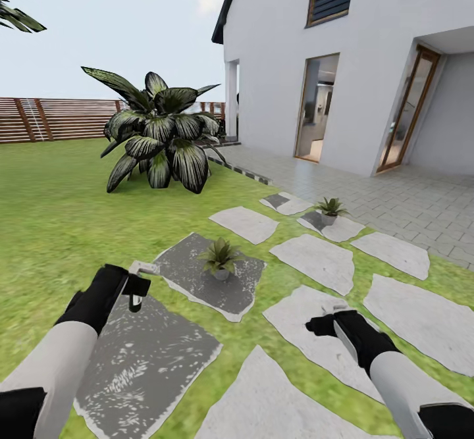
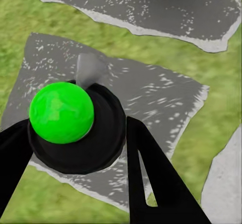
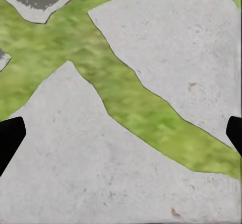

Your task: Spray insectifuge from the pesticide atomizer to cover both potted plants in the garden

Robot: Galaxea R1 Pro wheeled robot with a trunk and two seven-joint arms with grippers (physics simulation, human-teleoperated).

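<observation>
Partly hidden by the left tool, the pesticide atomizer blurs.

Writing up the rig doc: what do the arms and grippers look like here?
Both arms have pale grey-white forearm shells with black wrist sections and black elbow joints. The left gripper and right gripper are black, with flat, tapering black fingers. No cables or markings visible.

- Near potted plant: on a slab, ahead of left tool.
- Far potted plant: further right, near paving.
- Palm: behind, on lawn.
</observation>
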